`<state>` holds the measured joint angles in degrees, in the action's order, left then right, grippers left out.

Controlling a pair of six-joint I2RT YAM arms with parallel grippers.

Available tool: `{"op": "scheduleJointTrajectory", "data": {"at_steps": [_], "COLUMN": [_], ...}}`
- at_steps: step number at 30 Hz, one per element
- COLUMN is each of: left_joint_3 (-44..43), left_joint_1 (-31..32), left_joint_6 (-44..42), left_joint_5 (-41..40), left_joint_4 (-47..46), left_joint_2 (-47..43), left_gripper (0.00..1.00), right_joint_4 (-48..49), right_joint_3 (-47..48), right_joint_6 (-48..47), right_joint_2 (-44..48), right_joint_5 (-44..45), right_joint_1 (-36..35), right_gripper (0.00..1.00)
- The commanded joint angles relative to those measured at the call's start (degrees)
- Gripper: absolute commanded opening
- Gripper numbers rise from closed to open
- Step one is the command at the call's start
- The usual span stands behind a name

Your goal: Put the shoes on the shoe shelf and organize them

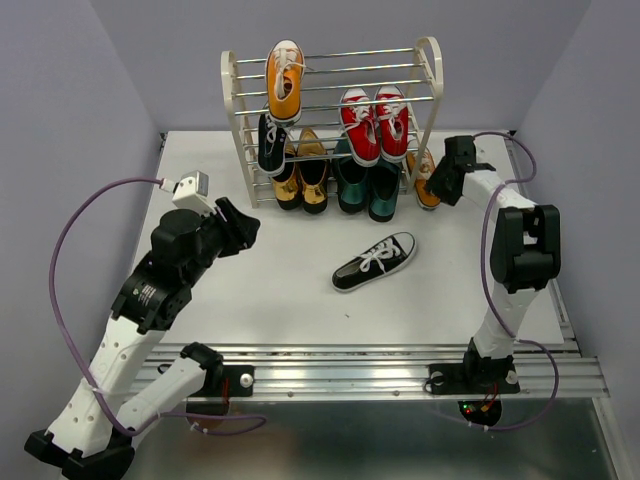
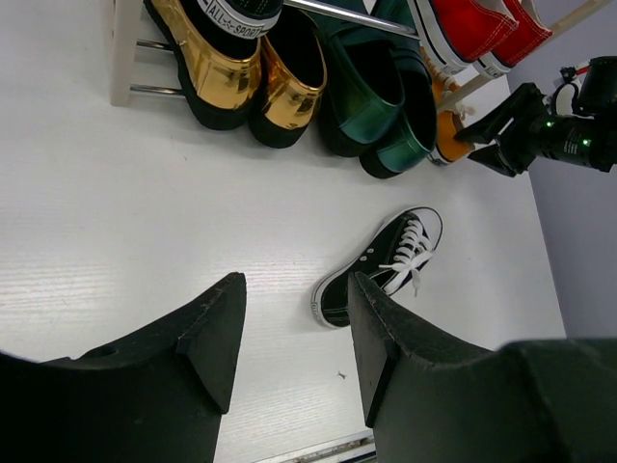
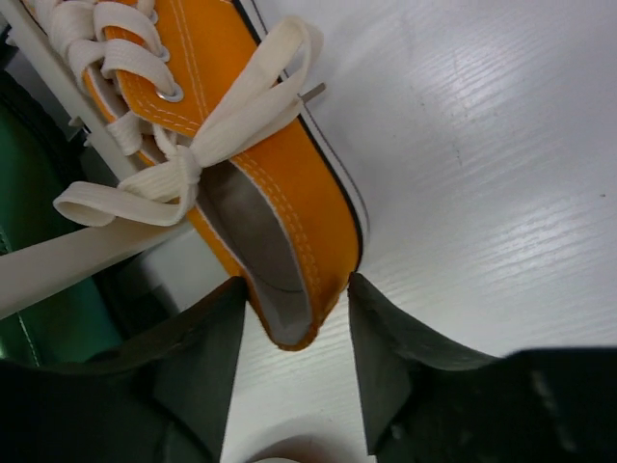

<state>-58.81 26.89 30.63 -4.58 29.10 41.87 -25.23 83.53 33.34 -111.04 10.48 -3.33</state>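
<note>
The cream shoe shelf (image 1: 432,60) stands at the back. It holds an orange sneaker (image 1: 284,80) on the top tier, two red sneakers (image 1: 375,123) on the middle tier and a black sneaker (image 1: 271,143) at the left. A second black sneaker (image 1: 375,262) lies on the table in front of the shelf; it also shows in the left wrist view (image 2: 381,265). A second orange sneaker (image 3: 260,145) sits on the table at the shelf's right foot. My right gripper (image 3: 294,289) is open with that shoe's heel between its fingertips. My left gripper (image 2: 294,289) is open and empty, left of the lying black sneaker.
A glossy gold pair (image 1: 300,175) and a glossy dark green pair (image 1: 365,185) sit on the shelf's bottom tier. The shelf's right side frame (image 3: 58,260) runs close by the orange sneaker. Grey walls enclose the white table (image 1: 300,300) on three sides.
</note>
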Motion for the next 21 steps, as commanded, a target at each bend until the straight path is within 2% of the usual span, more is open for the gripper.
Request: {"op": "scheduleJointTrajectory", "data": {"at_steps": [1,2,4,5,7,12,21], "left_joint_3": [-1.93,-1.93,-1.84,-1.75,-1.58,-1.14,0.01], "left_joint_1": [0.00,0.00,0.09,0.00,0.00,0.00,0.00], "left_joint_6": [-1.45,-1.63,-1.54,-1.54,-1.36,-0.75,0.13], "left_joint_5": [0.27,0.62,0.97,1.41,1.77,1.85,3.35], "left_joint_4": [-1.15,-1.59,-1.77,-1.86,-2.03,-2.47,-4.84], "left_joint_2": [-0.03,0.32,0.58,0.85,0.85,0.58,1.37], "left_gripper": [0.57,0.57,0.56,0.56,0.56,0.56,0.56], "right_joint_4": [2.55,2.91,2.82,2.91,2.82,2.91,3.09], "right_joint_3": [-1.69,-3.09,-4.33,-4.95,-7.32,-14.08,-32.44], "right_joint_6": [-0.56,-0.91,-0.82,-0.74,-0.56,-0.30,0.23], "right_joint_2": [2.49,3.02,3.99,5.39,8.45,16.72,35.70], "right_joint_5": [1.30,1.38,2.09,2.17,2.79,4.20,-1.25], "right_joint_1": [1.14,1.14,1.14,1.14,1.66,1.66,1.66], "right_gripper": [0.49,0.38,0.25,0.14,0.03,0.01,0.01]}}
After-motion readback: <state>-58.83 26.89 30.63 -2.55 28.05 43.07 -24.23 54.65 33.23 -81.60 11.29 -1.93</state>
